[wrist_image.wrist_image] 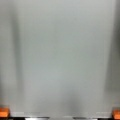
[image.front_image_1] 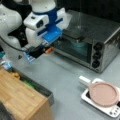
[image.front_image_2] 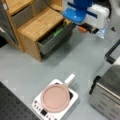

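Note:
My gripper (image.front_image_1: 40, 53) hangs over the grey table in front of the toaster oven (image.front_image_1: 87, 42), at the upper left of a front view. It also shows top centre in a front view (image.front_image_2: 88, 30), beside the open drawer (image.front_image_2: 53, 37). In the wrist view its orange fingertips (wrist_image.wrist_image: 3, 112) sit at the two bottom corners, far apart, so the gripper (wrist_image.wrist_image: 60, 113) is open. Only bare grey table lies between them. It holds nothing and touches nothing.
A pink pan (image.front_image_1: 103, 93) with a white handle rests on a white hot plate (image.front_image_2: 71, 102). The wooden cabinet (image.front_image_1: 17, 97) has its grey drawer pulled out, with green (image.front_image_2: 58, 32) and yellow items inside. The toaster oven (image.front_image_2: 107, 95) stands at the right.

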